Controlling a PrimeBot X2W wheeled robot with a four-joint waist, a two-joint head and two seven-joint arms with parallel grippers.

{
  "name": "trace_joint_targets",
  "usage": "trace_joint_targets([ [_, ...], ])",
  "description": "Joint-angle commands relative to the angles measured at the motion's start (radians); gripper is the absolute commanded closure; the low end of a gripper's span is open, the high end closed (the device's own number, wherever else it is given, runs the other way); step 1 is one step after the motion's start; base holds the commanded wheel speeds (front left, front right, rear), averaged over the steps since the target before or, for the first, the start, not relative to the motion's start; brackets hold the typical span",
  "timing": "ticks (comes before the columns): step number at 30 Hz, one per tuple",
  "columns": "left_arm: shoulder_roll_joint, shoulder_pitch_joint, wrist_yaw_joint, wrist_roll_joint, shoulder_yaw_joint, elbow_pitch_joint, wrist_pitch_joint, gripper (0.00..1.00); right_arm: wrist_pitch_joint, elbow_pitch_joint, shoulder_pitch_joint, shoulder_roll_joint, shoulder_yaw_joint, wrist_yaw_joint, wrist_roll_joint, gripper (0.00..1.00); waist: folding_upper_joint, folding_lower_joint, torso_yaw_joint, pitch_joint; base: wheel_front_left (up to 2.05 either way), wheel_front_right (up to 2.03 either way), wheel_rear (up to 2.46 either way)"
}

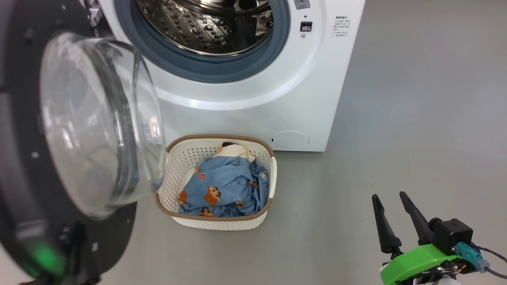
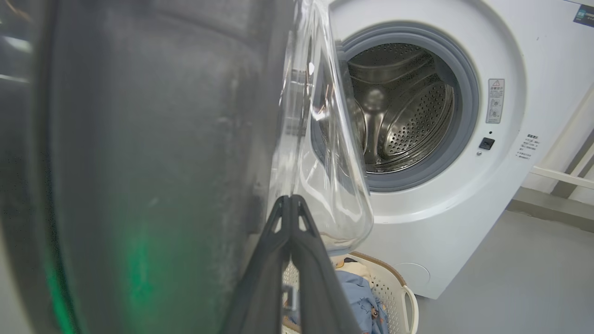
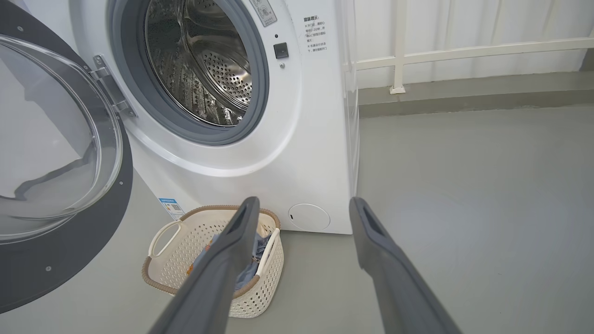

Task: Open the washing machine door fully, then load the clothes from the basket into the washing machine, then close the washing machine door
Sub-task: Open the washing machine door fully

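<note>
The washing machine (image 1: 253,99) stands with its steel drum (image 1: 206,23) exposed. Its door (image 1: 91,126), a black ring around a clear glass bowl, is swung wide out to the left. My left gripper (image 2: 291,199) is shut, its tips right against the door's (image 2: 153,153) inner side beside the glass bowl (image 2: 334,185); I cannot tell if they touch it. The cream basket (image 1: 216,180) sits on the floor before the machine, holding the light-blue printed clothes (image 1: 225,188) and a cream piece (image 1: 235,151). My right gripper (image 1: 390,198) hangs open at the lower right, away from the basket (image 3: 195,241).
Grey floor (image 1: 416,118) stretches free to the right of the machine. A white railing (image 3: 464,51) and a low kerb run along the wall behind. The open door (image 3: 51,162) takes up the room left of the basket.
</note>
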Motion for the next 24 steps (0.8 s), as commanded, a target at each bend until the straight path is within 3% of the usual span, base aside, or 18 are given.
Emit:
trace_joint_targets([
  [1,0.020,-0.013,0.025,-0.012,0.074,-0.027,-0.005,1.00,-0.012,-0.020,0.000,-0.002,0.033,0.003,0.019,0.00,0.0000,0.0000,-0.002,0.000,0.00,0.00,0.00],
  [8,0.020,-0.056,0.031,-0.056,0.201,0.007,-0.005,1.00,-0.012,-0.021,0.000,-0.002,0.035,0.003,0.017,0.00,0.0000,0.0000,-0.014,0.008,0.00,0.00,0.00],
  [17,0.021,-0.151,-0.010,-0.038,0.364,0.116,-0.005,1.00,-0.012,-0.023,-0.011,-0.002,0.032,0.003,0.010,0.00,0.0000,0.0000,-0.033,0.040,0.00,0.00,0.00],
  [24,0.021,-0.232,-0.017,-0.064,0.492,0.189,-0.005,1.00,-0.012,-0.027,-0.023,-0.002,0.024,0.003,0.001,0.00,0.0000,0.0000,-0.039,0.068,0.00,0.00,0.00],
])
